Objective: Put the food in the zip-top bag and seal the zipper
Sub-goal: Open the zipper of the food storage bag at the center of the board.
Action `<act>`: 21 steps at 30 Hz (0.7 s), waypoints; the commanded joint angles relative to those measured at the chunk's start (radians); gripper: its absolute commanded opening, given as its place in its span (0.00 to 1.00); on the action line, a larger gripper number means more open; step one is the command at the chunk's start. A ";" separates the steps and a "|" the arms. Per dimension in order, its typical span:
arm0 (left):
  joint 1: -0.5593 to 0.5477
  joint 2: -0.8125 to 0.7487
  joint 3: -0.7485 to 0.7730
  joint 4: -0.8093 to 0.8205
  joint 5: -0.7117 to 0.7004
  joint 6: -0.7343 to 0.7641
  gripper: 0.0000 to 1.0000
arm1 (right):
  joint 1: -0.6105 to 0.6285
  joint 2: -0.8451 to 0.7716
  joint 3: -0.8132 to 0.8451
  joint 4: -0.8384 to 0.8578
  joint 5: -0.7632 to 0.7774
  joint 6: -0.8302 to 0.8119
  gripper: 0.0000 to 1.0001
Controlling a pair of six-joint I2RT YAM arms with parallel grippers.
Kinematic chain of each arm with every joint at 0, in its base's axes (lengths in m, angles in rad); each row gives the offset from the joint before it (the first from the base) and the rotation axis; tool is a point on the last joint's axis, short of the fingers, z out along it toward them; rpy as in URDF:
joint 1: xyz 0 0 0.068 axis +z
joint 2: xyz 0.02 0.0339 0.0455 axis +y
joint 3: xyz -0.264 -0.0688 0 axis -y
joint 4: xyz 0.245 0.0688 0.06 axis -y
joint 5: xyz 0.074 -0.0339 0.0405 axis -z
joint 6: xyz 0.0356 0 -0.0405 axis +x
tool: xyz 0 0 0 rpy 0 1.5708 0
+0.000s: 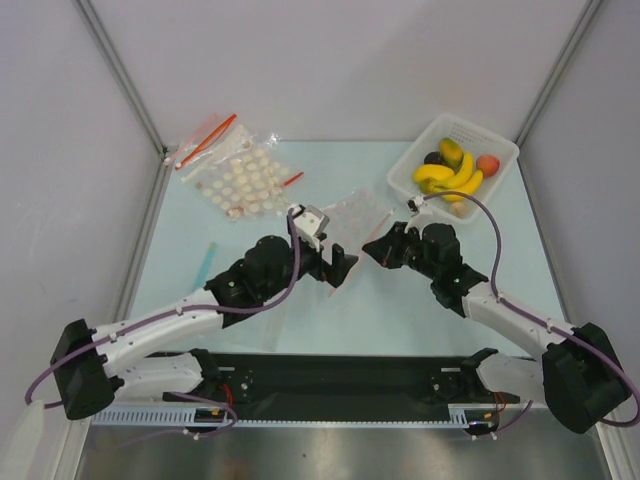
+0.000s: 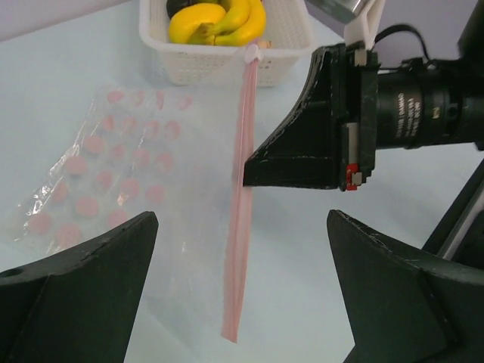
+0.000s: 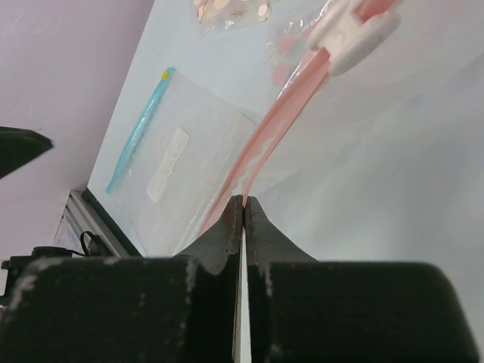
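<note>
While the right gripper (image 3: 243, 203) has its fingers pressed together on the zipper (image 2: 240, 212), pinching the pink strip partway along, the left gripper (image 1: 338, 266) hovers just near of it with fingers spread, holding nothing. The zip-top bag (image 2: 121, 159) is held up over the worktop (image 1: 380, 310), mid-table, between the two arms. The food (image 1: 458, 165) sits in the white basket (image 2: 204, 68) at far right, none bagged.

Step judged: opening the mouth.
- Right pinch should hold steady; thin film slips easily.
- Left fingers want one lip only, close beside the right pinch, then a gentle pull apart.
- The white slider (image 3: 352, 34) sits at the far end of the strip; whether that means sealed or open cannot be told.

Hard to make out:
- Whether the right fingers grip one lip or both is not visible.
- Top view: both grippers cover the bag's near edge.
- Right wrist view is blurred close in.
- Left wrist view cuts off some of the fruit.
- The small beige piece is not clearly found.
</note>
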 commanded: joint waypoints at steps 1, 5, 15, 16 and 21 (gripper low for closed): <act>-0.028 0.063 0.008 0.046 0.008 0.079 1.00 | 0.009 -0.046 -0.009 0.054 0.008 0.013 0.00; -0.042 0.128 0.036 0.034 -0.030 0.087 1.00 | 0.045 -0.069 -0.011 0.064 0.028 -0.016 0.00; -0.042 0.188 0.070 0.008 -0.127 0.088 0.85 | 0.121 -0.087 0.003 0.037 0.107 -0.067 0.00; -0.044 0.188 0.071 0.007 -0.138 0.088 0.83 | 0.124 -0.086 0.005 0.037 0.109 -0.067 0.00; -0.044 0.204 0.079 -0.003 -0.165 0.093 0.71 | 0.127 -0.083 0.005 0.037 0.101 -0.068 0.00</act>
